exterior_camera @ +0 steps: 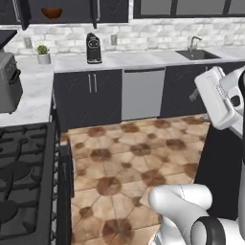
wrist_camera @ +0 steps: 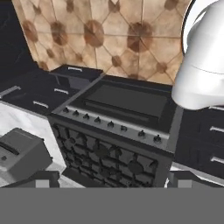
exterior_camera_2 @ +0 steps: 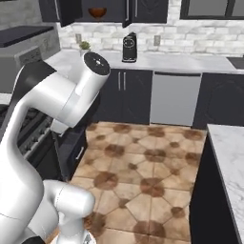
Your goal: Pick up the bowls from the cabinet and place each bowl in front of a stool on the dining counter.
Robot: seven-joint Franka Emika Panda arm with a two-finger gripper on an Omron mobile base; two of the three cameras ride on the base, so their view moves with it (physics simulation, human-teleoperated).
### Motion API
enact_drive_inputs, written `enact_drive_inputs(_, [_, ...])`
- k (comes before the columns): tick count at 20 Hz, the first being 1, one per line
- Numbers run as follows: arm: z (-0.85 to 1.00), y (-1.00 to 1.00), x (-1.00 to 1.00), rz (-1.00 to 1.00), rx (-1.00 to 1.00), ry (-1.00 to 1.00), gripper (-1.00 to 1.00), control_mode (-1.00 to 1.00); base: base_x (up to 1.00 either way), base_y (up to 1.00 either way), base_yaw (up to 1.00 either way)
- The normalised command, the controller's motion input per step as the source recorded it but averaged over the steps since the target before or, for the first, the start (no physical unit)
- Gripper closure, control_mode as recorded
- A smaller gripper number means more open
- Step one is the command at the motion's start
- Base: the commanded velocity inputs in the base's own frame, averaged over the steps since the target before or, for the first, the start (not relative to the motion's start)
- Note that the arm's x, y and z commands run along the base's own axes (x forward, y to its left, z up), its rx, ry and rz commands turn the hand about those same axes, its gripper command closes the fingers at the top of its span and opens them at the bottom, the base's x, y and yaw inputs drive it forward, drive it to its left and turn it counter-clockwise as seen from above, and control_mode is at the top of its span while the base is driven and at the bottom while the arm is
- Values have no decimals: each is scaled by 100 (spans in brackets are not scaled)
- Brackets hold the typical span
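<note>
A glossy reddish-brown bowl [exterior_camera: 51, 13] [exterior_camera_2: 97, 12] rests on the dark shelf of the cabinet [exterior_camera: 72, 9] [exterior_camera_2: 112, 8], whose doors stand open, above the wall counter at the far end. The dining counter [exterior_camera_2: 232, 155] shows its white marble top at the right edge, close to the base. My gripper [wrist_camera: 113, 178] is open with nothing between its dark fingertips [wrist_camera: 43, 177], which stand wide apart. It hangs high over the floor in front of the stove, far from the bowl and the cabinet.
A black stove [exterior_camera: 24, 177] [wrist_camera: 118, 144] and a grey toaster [exterior_camera: 9, 81] [wrist_camera: 22, 153] stand at the left. A coffee machine [exterior_camera: 94, 48], a potted plant [exterior_camera: 43, 54] and a sink [exterior_camera: 196, 53] sit on the wall counter. Tiled floor [exterior_camera: 129, 158] lies between.
</note>
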Motion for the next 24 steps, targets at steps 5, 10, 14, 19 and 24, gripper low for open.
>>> enact_drive_inputs(5, [0,0,0,0,0,0,-100,100,100,19,15])
enact_drive_inputs(10, [0,0,0,0,0,0,-100,100,100,0,31])
enact_drive_inputs(14, [0,0,0,0,0,0,-100,100,100,0,28])
enact_drive_inputs(19, [0,0,0,0,0,0,-100,100,100,0,17])
enact_drive_inputs(24, [0,0,0,0,0,0,-100,100,100,0,16])
